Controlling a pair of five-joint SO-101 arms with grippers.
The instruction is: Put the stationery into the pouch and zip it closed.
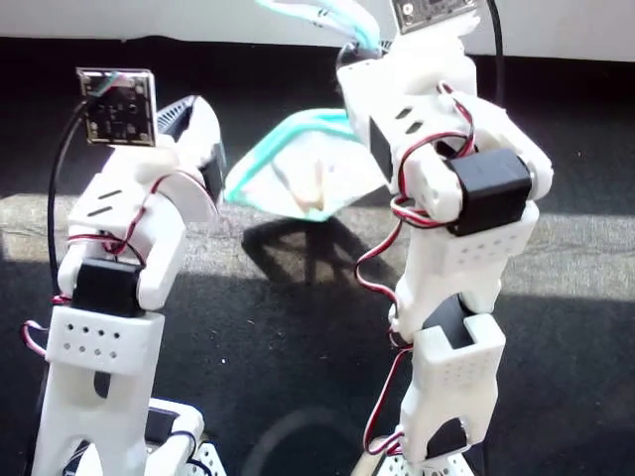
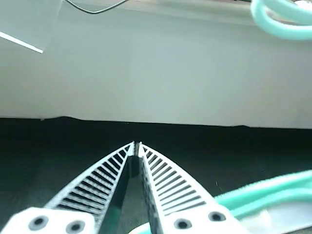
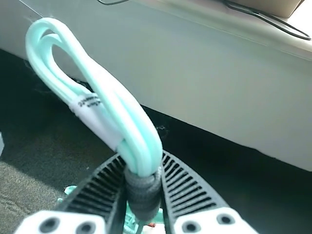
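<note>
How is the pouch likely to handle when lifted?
Probably floppy: the pouch sags and creases between the arms. Likely light, since the right gripper grips just its soft loop. It may swing.

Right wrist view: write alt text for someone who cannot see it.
The right gripper is shut on the dark braided end of a mint-green looped strap, which arcs out beyond it. Behind lie a dark table covering and a pale wall.
</note>
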